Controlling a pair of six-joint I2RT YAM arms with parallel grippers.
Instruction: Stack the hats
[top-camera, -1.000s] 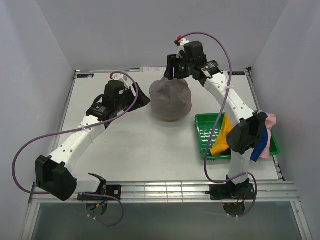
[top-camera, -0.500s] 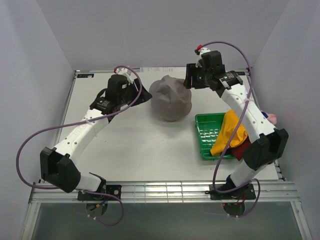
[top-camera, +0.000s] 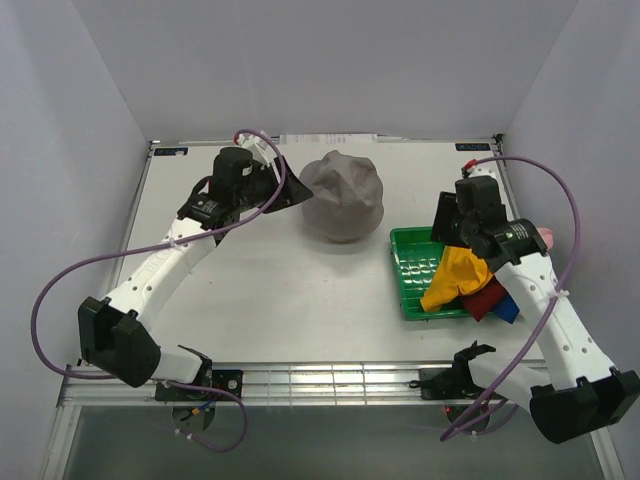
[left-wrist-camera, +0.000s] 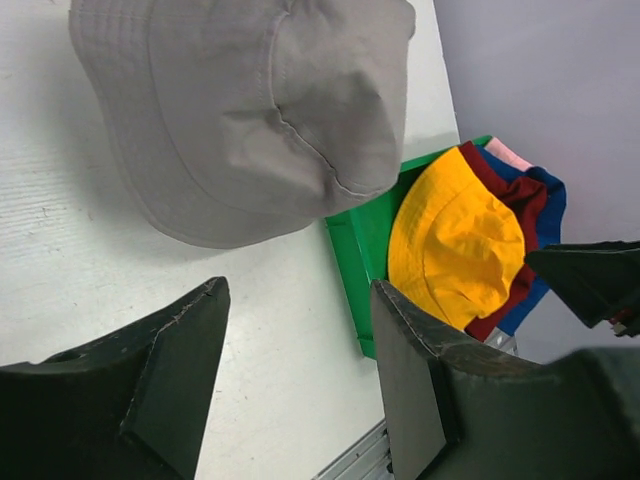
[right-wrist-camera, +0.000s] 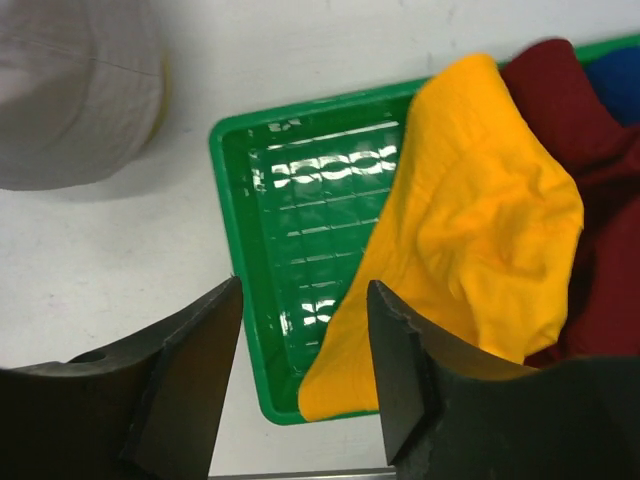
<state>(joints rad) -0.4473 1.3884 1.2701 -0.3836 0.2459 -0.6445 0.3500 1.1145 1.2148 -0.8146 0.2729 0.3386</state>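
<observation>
From above, the grey hat (top-camera: 343, 197) sits crown-up on the table (top-camera: 260, 290), far centre. The yellow hat (top-camera: 455, 278) lies with its long axis slanting across the green tray (top-camera: 403, 262), near-left to far-right, on top of the dark red hat (top-camera: 487, 297) and blue hat (top-camera: 507, 308). Left wrist: the left gripper (left-wrist-camera: 297, 290) is spread wide and empty, near the grey brim. Right wrist: the right gripper (right-wrist-camera: 303, 287) gapes, holding nothing, above the tray's bare floor beside the yellow hat.

- The white table (top-camera: 270, 290) is flat, with a metal rail along its near edge.
- A grey hat (top-camera: 343, 197) sits on it near the back, about in the middle.
- A green tray (top-camera: 403, 270) sits on the right side, just beside the grey hat.
</observation>
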